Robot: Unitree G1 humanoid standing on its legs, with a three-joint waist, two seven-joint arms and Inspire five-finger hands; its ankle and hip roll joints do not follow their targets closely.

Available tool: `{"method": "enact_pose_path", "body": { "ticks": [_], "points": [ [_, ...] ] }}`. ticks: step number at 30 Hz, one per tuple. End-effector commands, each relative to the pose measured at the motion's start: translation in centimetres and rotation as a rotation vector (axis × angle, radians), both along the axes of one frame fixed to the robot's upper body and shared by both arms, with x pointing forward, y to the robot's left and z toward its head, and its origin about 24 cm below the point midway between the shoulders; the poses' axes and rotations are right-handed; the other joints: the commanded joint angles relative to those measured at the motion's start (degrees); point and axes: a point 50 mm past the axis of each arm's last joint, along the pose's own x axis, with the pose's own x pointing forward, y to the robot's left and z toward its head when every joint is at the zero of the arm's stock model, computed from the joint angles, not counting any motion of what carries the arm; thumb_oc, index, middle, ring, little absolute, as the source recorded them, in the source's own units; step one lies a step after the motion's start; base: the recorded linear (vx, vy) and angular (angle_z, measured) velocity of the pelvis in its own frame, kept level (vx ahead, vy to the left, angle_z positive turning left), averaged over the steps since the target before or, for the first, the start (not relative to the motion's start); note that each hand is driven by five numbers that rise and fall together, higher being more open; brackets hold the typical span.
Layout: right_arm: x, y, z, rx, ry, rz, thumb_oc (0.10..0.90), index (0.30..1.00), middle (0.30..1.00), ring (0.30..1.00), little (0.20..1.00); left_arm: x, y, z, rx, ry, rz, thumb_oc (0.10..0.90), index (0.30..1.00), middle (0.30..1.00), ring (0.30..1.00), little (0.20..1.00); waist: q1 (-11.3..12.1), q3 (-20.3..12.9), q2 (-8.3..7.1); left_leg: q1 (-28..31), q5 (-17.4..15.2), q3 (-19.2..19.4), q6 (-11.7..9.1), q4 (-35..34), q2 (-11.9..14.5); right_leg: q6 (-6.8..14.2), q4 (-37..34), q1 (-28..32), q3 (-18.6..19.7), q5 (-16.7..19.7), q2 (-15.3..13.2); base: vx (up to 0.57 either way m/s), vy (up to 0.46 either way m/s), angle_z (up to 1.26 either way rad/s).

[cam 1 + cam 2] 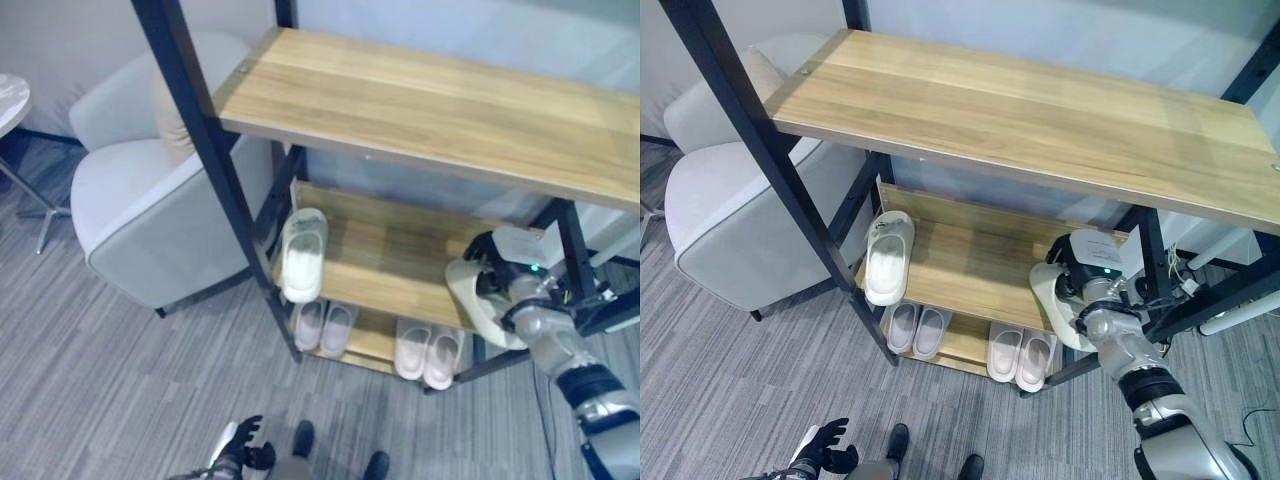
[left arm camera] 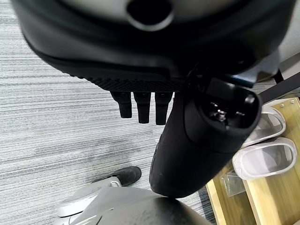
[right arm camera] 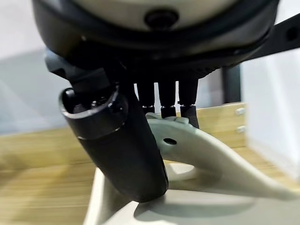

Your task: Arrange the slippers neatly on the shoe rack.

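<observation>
One cream slipper [image 3: 197, 154] pinched by the right hand [image 1: 1080, 285] at the shoe rack's middle shelf [image 1: 970, 265]; left hand [image 2: 140, 105] hangs spread, fingers straight.

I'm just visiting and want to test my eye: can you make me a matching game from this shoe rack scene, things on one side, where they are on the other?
Things:
1. Slipper in the right hand
2. Lone cream slipper
3. Two pairs of slippers
4. Grey armchair

Places:
A. Bottom shelf
B. Middle shelf, left end
C. On the floor, left of the rack
D. Middle shelf, right end, fingers curled on its strap

Pairs: 1-D, 2-B, 3-A, 4-C
</observation>
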Motion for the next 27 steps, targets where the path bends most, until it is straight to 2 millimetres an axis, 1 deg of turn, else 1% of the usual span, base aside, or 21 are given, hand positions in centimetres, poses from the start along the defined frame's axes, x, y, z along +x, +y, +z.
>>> {"method": "enact_pose_path", "body": {
  "ticks": [1, 6, 8, 11, 12, 13, 17, 18, 20, 23, 27],
  "points": [
    [1.7, 2.2, 5.7, 0.038, -0.246, 0.093, 0.400, 0.300, 0.300, 0.300, 0.300, -1.0, -1.2, -0.6, -0.038, 0.031, -0.021, 0.800, 0.900, 0.900, 0.900, 0.900, 1.8, -3.4, -1.75, 2.1, -6.3, 2.5, -2.3, -0.4, 0.7, 5.1, 0.4, 1.1, 2.9, -4.6, -4.1, 0.00, 0.000, 0.00],
    [2.6, 4.6, 7.1, 0.095, -0.321, 0.146, 0.400, 0.300, 0.300, 0.300, 0.300, -0.9, -1.0, -0.5, -0.031, 0.023, -0.015, 0.800, 0.900, 0.900, 0.900, 0.900, 3.3, -3.2, -2.22, 2.0, -6.1, 2.0, -2.4, -0.4, 0.8, 5.0, 0.4, 1.2, 2.5, -4.7, -4.0, 0.00, 0.000, 0.03],
    [3.0, 5.5, 7.7, 0.118, -0.351, 0.160, 0.400, 0.300, 0.300, 0.300, 0.300, -1.0, -0.8, -0.5, -0.025, 0.026, -0.006, 0.800, 0.900, 0.900, 0.900, 0.900, 4.2, -2.9, -2.57, 1.7, -5.9, 1.6, -2.4, -0.4, 0.8, 4.9, 0.4, 1.1, 2.1, -4.8, -3.8, 0.00, -0.002, 0.08],
    [3.5, 6.0, 8.1, 0.129, -0.359, 0.164, 0.400, 0.300, 0.300, 0.300, 0.300, -1.0, -0.7, -0.5, -0.022, 0.020, -0.003, 0.800, 0.900, 0.900, 0.900, 0.900, 5.5, -2.6, -2.95, 1.3, -5.7, 0.8, -2.5, -0.4, 0.9, 4.9, 0.5, 1.1, 1.3, -4.8, -3.8, 0.00, -0.004, 0.10],
    [3.8, 5.9, 8.1, 0.125, -0.356, 0.148, 0.400, 0.300, 0.300, 0.300, 0.300, -1.1, -0.6, -0.5, -0.019, 0.021, -0.003, 0.800, 0.900, 0.900, 0.900, 0.900, 6.6, -2.5, -3.26, 0.9, -5.5, 0.1, -2.6, -0.4, 0.8, 4.8, 0.5, 1.1, 0.6, -4.9, -3.8, 0.00, -0.002, 0.16],
    [3.8, 5.9, 8.1, 0.125, -0.357, 0.148, 0.400, 0.300, 0.300, 0.300, 0.300, -1.1, -0.6, -0.5, -0.020, 0.021, -0.003, 0.800, 0.900, 0.900, 0.900, 0.900, 6.5, -2.5, -3.26, 0.8, -5.5, 0.1, -2.6, -0.4, 0.8, 4.8, 0.5, 1.1, 0.6, -4.9, -3.8, 0.00, -0.006, 0.25],
    [4.2, 5.3, 8.5, 0.107, -0.373, 0.107, 0.400, 0.300, 0.300, 0.300, 0.300, -1.3, -0.5, -0.5, -0.018, 0.023, -0.003, 0.800, 0.900, 0.900, 0.900, 0.900, 8.3, -1.9, -3.71, -0.2, -4.9, -1.7, -2.8, -0.4, 0.6, 4.8, 0.6, 1.0, -1.1, -5.0, -3.7, 0.00, -0.008, 0.26],
    [4.3, 5.3, 8.6, 0.107, -0.374, 0.107, 0.400, 0.300, 0.300, 0.300, 0.300, -1.3, -0.5, -0.5, -0.018, 0.022, -0.003, 0.800, 0.900, 0.900, 0.900, 0.900, 8.2, -1.9, -3.71, -0.2, -4.9, -1.7, -2.8, -0.4, 0.6, 4.8, 0.6, 1.0, -1.2, -5.0, -3.7, -0.01, -0.008, 0.18],
    [4.8, 4.9, 9.3, 0.087, -0.390, 0.076, 0.400, 0.300, 0.300, 0.300, 0.300, -1.3, -0.3, -0.5, -0.006, 0.023, -0.009, 0.800, 0.900, 0.900, 0.900, 0.900, 9.6, -1.4, -4.06, -1.2, -4.4, -2.8, -2.9, -0.4, 0.5, 4.8, 0.6, 0.8, -2.2, -5.1, -3.6, -0.02, -0.010, 0.26],
    [5.2, 4.7, 10.0, 0.078, -0.403, 0.059, 0.400, 0.300, 0.300, 0.300, 0.300, -1.3, -0.2, -0.4, 0.001, 0.021, -0.006, 0.800, 0.900, 0.900, 0.900, 0.900, 10.0, -1.1, -4.20, -1.7, -4.1, -3.3, -3.0, -0.4, 0.4, 4.7, 0.7, 0.6, -2.7, -5.1, -3.5, -0.01, -0.001, 0.21],
    [5.9, 4.0, 10.8, 0.048, -0.410, 0.000, 0.400, 0.300, 0.300, 0.300, 0.300, -0.7, -0.2, -0.2, 0.007, -0.004, -0.002, 0.800, 0.900, 0.900, 0.900, 0.900, 11.5, -0.6, -4.52, -2.7, -3.8, -4.7, -3.0, -0.4, 0.2, 4.7, 0.7, 0.4, -3.7, -5.2, -3.6, 0.00, 0.010, 0.09]
  ]
}}
